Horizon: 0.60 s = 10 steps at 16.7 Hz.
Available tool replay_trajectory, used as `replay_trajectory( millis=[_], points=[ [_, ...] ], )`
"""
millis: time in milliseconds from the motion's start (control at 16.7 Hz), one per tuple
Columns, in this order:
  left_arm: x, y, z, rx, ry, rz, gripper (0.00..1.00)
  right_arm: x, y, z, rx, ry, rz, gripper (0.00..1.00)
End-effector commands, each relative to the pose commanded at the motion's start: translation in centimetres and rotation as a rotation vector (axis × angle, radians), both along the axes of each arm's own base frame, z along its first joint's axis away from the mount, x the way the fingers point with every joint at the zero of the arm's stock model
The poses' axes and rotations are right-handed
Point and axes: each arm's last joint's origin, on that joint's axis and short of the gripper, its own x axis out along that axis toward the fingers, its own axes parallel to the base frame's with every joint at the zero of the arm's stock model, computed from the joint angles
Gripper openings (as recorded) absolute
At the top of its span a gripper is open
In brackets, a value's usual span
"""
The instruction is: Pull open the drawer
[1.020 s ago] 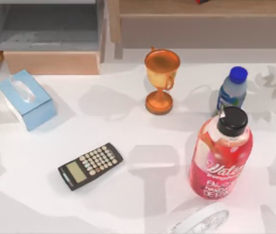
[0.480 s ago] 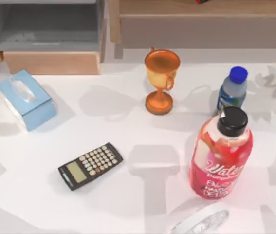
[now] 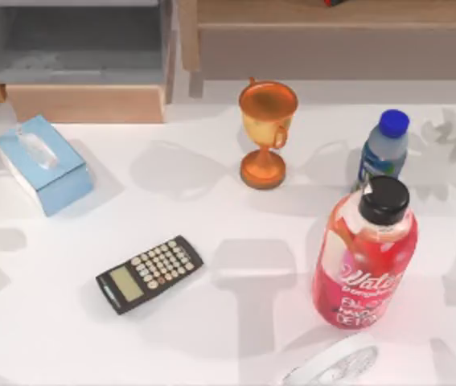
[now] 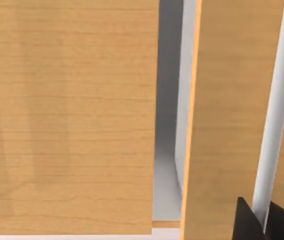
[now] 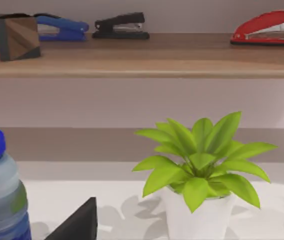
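Top view: the drawer (image 3: 83,68) is being pulled out at the table's far left, to the left of the tissue box (image 3: 43,163). Left wrist view is facing tan wood panels at close range; the left gripper's (image 4: 264,220) dark fingertips are straddling a white bar (image 4: 277,110); grip cannot be judged. Right wrist view is showing a potted plant (image 5: 202,170).

tan-fronted grey drawer (image 3: 83,103), blue tissue box (image 3: 43,165)

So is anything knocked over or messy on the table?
Nothing looks spilled or toppled. The trophy cup, the red bottle and the blue-capped bottle all stand upright, and the potted plant does too. The calculator and the tissue box just sit at a slant. The drawer stands open.
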Motion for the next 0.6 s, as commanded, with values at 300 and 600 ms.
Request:
replay_trajectory(
  millis=[300,600],
  points=[
    [-2.9,0.3,0.0,0.0,0.0,0.002,0.0,0.0,0.0,0.0,0.0,0.0,0.0,1.0],
    [-6.3,0.1,0.0,0.0,0.0,0.0,0.0,0.0,0.0,0.0,0.0,0.0,0.0,1.0]
  ],
)
